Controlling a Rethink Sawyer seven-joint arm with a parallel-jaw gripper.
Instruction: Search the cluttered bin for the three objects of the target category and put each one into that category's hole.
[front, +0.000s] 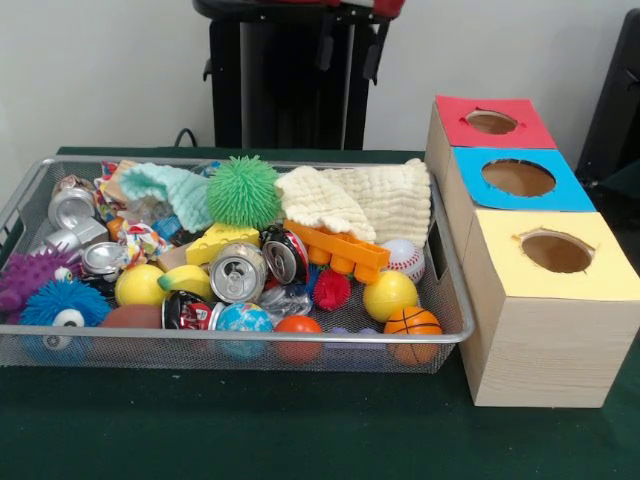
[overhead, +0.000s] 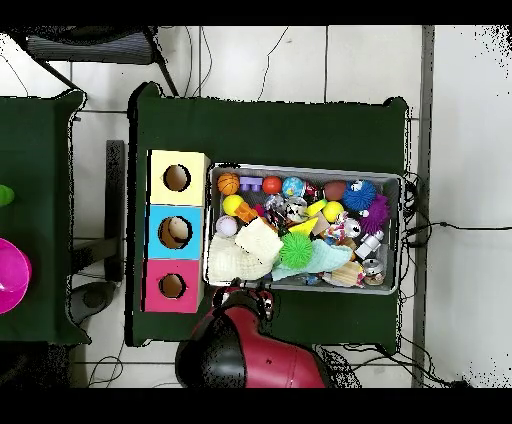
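Note:
The wire-mesh bin (front: 250, 340) sits on the green table and is full of toys; it also shows in the overhead view (overhead: 305, 168). Among them are crushed cans (front: 238, 272), a yellow ball (front: 389, 295), a small basketball (front: 412, 322), a baseball (front: 405, 258), a green spiky ball (front: 243, 192) and cream cloths (front: 360, 200). The hole (front: 491, 122) in the red-topped box is farthest from the camera in the front view; it shows in the overhead view (overhead: 172, 286) too. The robot's red body (overhead: 255, 355) stands drawn back. The gripper shows.
A blue-topped box (front: 518, 178) and a yellow-topped box (front: 556, 252) stand in a row with the red one, right of the bin. The black pedestal (front: 290, 80) stands behind the bin. A pink bowl (overhead: 8, 275) sits on a side table.

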